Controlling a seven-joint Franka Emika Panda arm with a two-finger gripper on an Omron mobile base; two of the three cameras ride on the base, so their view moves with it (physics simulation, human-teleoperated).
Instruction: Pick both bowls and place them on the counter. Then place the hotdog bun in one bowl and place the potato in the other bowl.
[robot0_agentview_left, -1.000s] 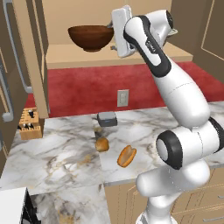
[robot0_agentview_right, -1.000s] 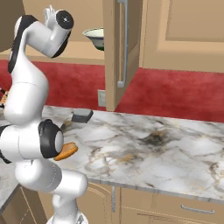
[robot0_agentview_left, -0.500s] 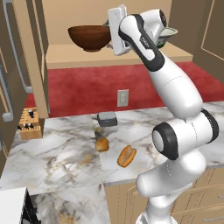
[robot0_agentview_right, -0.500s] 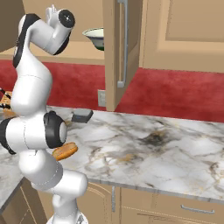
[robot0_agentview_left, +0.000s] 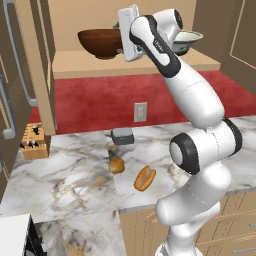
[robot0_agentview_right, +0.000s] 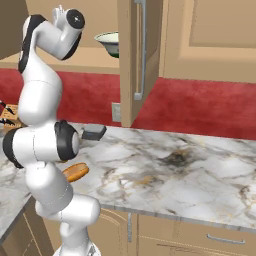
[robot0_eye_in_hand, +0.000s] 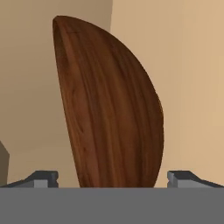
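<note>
Your gripper (robot0_eye_in_hand: 112, 181) has closed in on the brown bowl (robot0_agentview_left: 101, 42) on the shelf (robot0_agentview_left: 135, 62) (fingers spread wide); first pick is imminent.

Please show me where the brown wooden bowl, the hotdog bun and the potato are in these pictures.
brown wooden bowl (robot0_agentview_left: 100, 42): left base view, its outer wall.
hotdog bun (robot0_agentview_left: 145, 178): left base view, its split middle.
potato (robot0_agentview_left: 117, 165): left base view, its top.

The brown bowl (robot0_agentview_left: 101, 42) looked like glossy, grained wood. The desk (robot0_agentview_left: 65, 175) was smooth, polished white-grey marble with brown veins. The shelf (robot0_agentview_left: 95, 64) was plain matt tan wood; the robot arm (robot0_agentview_left: 192, 97) was smooth, glossy white.
</note>
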